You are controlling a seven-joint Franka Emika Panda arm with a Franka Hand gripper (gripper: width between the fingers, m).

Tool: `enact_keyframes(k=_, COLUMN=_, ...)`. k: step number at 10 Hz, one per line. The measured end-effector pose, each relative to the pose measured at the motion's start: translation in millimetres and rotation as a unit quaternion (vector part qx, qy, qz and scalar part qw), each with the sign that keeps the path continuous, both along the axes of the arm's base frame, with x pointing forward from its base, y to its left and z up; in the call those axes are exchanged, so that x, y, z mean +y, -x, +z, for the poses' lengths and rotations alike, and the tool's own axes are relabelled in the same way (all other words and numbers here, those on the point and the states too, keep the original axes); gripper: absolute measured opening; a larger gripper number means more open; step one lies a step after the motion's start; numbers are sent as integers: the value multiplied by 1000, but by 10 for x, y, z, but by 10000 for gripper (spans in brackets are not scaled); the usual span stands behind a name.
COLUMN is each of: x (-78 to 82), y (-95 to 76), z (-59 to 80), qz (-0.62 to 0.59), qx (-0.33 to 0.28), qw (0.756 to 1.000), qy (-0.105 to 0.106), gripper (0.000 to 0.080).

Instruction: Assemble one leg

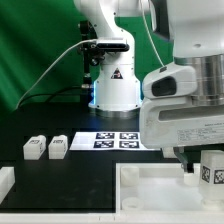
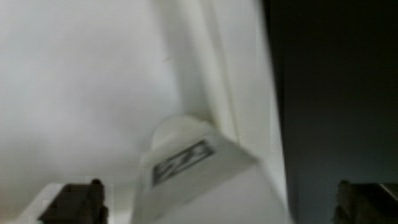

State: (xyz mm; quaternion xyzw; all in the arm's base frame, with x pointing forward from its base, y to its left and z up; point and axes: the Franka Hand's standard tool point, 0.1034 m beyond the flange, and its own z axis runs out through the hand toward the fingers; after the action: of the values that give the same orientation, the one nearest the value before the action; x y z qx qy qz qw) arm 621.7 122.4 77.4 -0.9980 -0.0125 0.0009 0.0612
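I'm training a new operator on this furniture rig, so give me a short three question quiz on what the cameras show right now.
1. True or false: the claw is shut on the leg seen in the wrist view.
2. How many legs lie on the black table to the exterior view's left of the marker board?
3. What does the claw hang over? A) the white tabletop B) the marker board C) the robot's base

Key: 1 false, its fingers stand wide apart; 2 two, side by side; 3 A.
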Motion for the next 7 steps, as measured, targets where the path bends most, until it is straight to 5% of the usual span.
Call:
enact_keyframes(k=2, x=-2, y=3, z=-6, qz=-5, qx=1, qw=1000, qy=-1, gripper=649)
enact_keyframes(k=4, x=5, y=4, z=-7, qz=-40, qx=5, qw=999, qy=-2, gripper=396)
enact_keyframes(k=7, x=-1, y=-2, z=-15, qz=-175, qx=25, qw=984, qy=-5, gripper=298)
